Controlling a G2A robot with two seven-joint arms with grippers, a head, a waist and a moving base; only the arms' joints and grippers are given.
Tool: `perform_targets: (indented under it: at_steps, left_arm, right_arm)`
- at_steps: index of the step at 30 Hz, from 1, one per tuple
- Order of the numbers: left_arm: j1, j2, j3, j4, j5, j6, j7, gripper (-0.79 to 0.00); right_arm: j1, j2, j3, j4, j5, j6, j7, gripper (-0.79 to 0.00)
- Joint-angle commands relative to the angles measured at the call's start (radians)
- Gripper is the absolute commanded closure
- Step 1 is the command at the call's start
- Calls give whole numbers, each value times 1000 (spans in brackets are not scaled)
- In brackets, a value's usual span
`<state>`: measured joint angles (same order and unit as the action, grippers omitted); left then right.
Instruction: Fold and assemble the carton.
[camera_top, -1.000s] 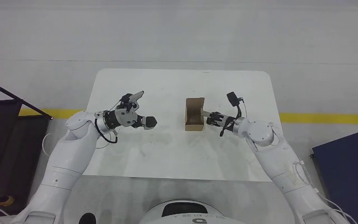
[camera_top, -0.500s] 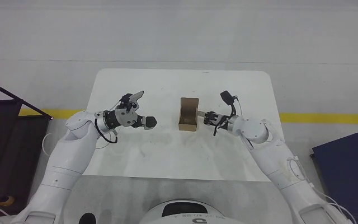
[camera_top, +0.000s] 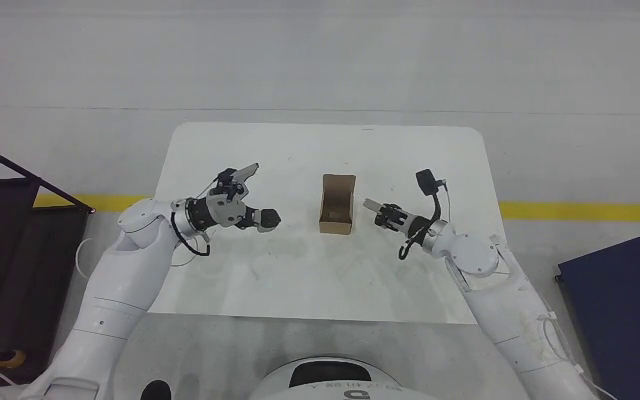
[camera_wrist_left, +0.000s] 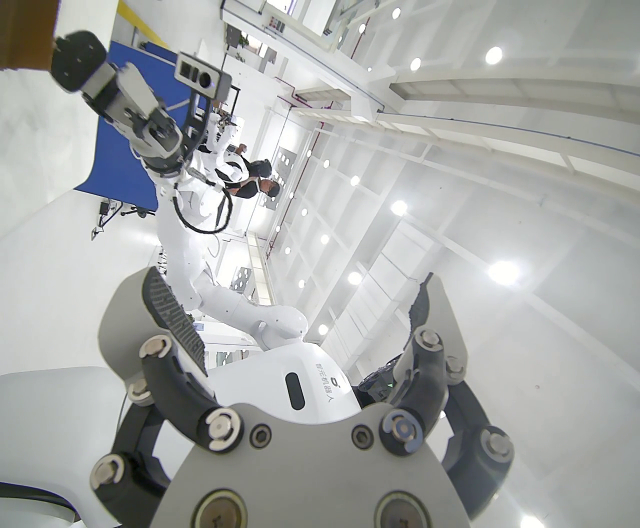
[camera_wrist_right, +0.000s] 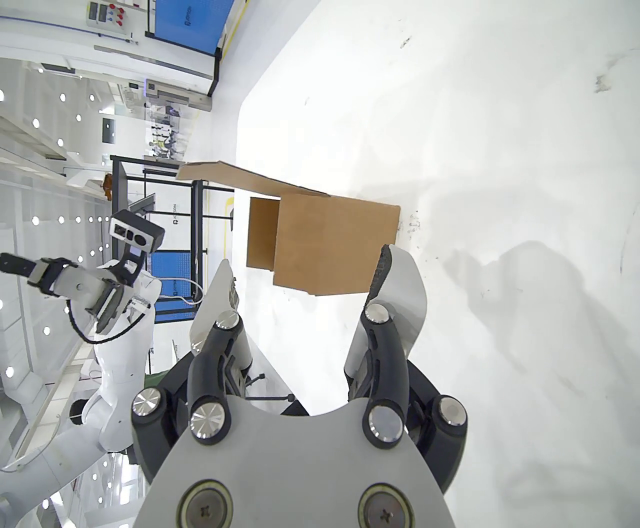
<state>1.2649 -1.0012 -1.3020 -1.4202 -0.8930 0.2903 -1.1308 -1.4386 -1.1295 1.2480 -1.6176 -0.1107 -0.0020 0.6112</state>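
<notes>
A small brown carton stands on the white table near its middle, its top open and one flap raised; it also appears as a brown box in the right wrist view. My right gripper hovers just right of the carton, open, with a short gap between its fingertips and the box. My left gripper hangs over the table's left part, well clear of the carton, open and holding nothing. Its two fingers spread wide in the left wrist view.
The table's edges lie close to both arms' elbows. A dark frame stands off the left side and a blue panel off the right. A yellow floor line runs under the table.
The right gripper pushed the carton a little leftward, then drew back to the right, leaving a gap. The left arm has not moved.
</notes>
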Motion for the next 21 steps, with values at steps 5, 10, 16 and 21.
perform_targets:
  at_steps: [5,10,16,21]
  left_arm:
    - [-88,-10,144,34,452,-119,141,-785]
    - [-137,-27,204,88,458,-197,115,-785]
    - [-131,-28,208,85,469,-199,127,-785]
    - [-130,-44,321,50,656,-205,218,-785]
  right_arm:
    - [-44,6,13,-68,-17,-24,-6,-529]
    - [-46,7,10,-93,-26,-22,8,-511]
    - [-45,9,-5,-92,-50,-3,38,-508]
    - [4,0,-53,-37,-40,7,48,-499]
